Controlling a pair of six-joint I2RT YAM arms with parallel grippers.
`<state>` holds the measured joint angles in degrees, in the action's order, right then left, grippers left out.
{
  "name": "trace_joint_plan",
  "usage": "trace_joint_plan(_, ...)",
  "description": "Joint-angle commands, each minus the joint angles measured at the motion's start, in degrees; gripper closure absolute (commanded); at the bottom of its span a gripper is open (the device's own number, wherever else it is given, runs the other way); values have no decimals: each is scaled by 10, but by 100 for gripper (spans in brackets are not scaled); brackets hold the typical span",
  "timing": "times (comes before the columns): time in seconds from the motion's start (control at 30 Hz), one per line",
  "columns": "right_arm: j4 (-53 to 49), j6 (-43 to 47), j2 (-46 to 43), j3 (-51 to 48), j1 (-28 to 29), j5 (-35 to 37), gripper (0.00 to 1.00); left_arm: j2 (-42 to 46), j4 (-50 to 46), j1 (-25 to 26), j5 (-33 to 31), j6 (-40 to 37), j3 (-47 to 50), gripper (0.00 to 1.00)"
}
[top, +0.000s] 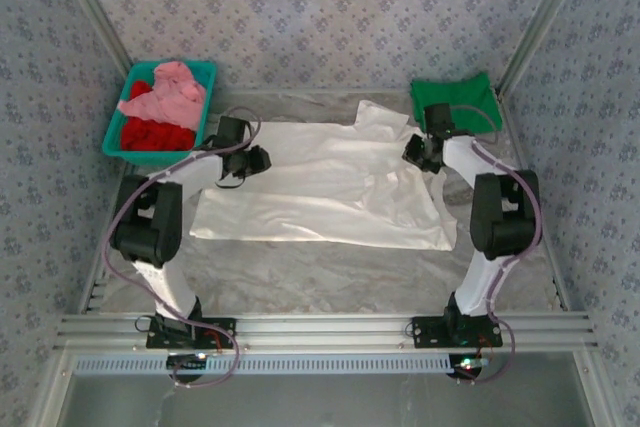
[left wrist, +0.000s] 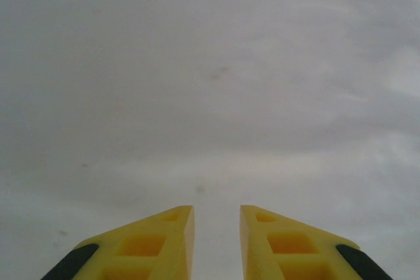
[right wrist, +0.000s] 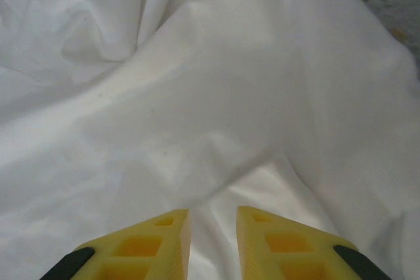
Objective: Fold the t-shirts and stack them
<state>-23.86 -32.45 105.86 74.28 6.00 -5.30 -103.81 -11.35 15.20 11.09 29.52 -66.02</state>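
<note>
Left claw (left wrist: 216, 209) and right claw (right wrist: 213, 211) sit narrow, empty over the cream-white t-shirt (top: 320, 182) (mostly flattened); looks like folding time, next needs edge pinches.

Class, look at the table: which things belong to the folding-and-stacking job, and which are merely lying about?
Belongs to the job: white t-shirt, spread out; green t-shirt, folded, far right; pink t-shirt and red t-shirt, in the teal basket.
Just there: teal basket; table; patterned walls.
</note>
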Motion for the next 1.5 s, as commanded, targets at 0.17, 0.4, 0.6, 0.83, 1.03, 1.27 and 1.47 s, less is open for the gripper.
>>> trace_joint_plan(0.17, -49, 20, 81, 54, 12, -5, 74, -38, 7, -14, -7, -11, 4, 78)
trace_joint_plan(0.4, -20, 3, 81, 14, -8, -21, 74, -27, 33, -13, -6, 20, 71, 81)
trace_joint_plan(0.6, -3, 0, 43, -54, -33, -32, 75, 9, 63, 7, 7, 67, 161, 83)
trace_joint_plan(0.83, 3, 6, -4, -133, -61, -29, 75, 67, 31, 51, -9, 107, 212, 84)
trace_joint_plan(1.03, -7, 20, -19, -139, -69, -23, 75, 108, -7, 52, -37, 98, 192, 83)
trace_joint_plan(1.27, -28, 24, -60, -38, -50, -14, 69, 134, -65, -14, -45, 25, 75, 71)
trace_joint_plan(1.47, 5, 41, -48, 33, -17, -32, 66, 48, -135, -70, -106, -47, -68, 67)
